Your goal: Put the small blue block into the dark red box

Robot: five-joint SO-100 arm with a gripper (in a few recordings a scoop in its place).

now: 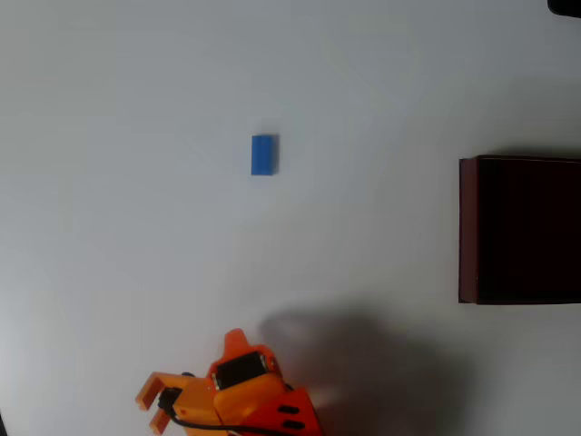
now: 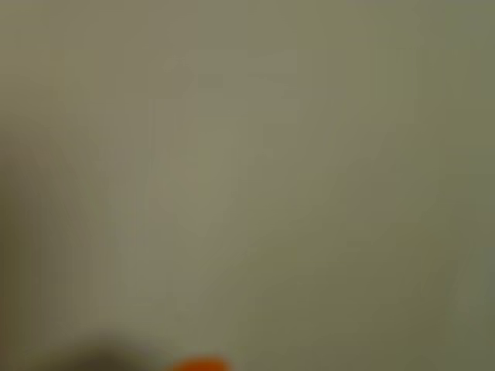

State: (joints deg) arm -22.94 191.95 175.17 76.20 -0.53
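In the overhead view the small blue block [image 1: 264,154] lies flat on the white table, left of centre and toward the top. The dark red box [image 1: 467,229] stands at the right edge, its opening up and its inside almost black. My orange gripper [image 1: 150,411] is at the bottom left, pointing left, far below the block and far from the box. Its two fingers stand a little apart with nothing between them. The wrist view is a blur of pale surface with an orange bit of a fingertip [image 2: 199,364] at the bottom edge.
The white table [image 1: 109,182] stretches bare between the block, the box and the arm. A soft shadow [image 1: 363,363] falls on it to the right of the arm. A dark object [image 1: 566,5] pokes in at the top right corner.
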